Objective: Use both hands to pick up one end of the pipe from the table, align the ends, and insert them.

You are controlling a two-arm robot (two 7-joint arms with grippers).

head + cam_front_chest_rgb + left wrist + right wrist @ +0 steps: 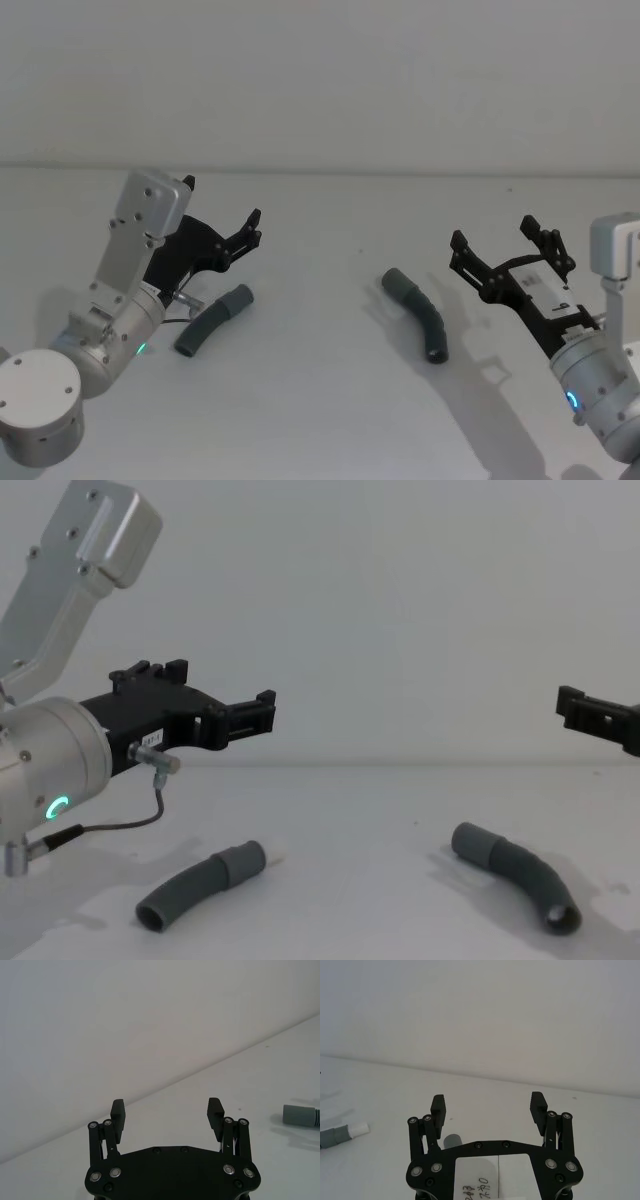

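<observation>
Grey pipes (pixel 213 320) (pixel 420 315) lie apart; left gripper (pixel 252 228), right gripper (pixel 493 233) hover, jaws spread.

Left hand (pixel 252 228) and right hand (pixel 493 232) hover raised near the surface's left and right edges, fingers spread wide.

Head camera sits high, looking forward and down: table (pixel 320 420) below, wall (pixel 320 80) at twelve o'clock. Chest camera is low, sighting across the tabletop side-on. Both take in the plug-tipped piece (pixel 213 322) at eight o'clock and the plain-collar piece (pixel 420 315) at four. Each wrist camera rides close behind its own spread fingers, left gripper (pixel 166 1107) and right gripper (pixel 488 1100), facing the wall and catching the opposite piece's end.
</observation>
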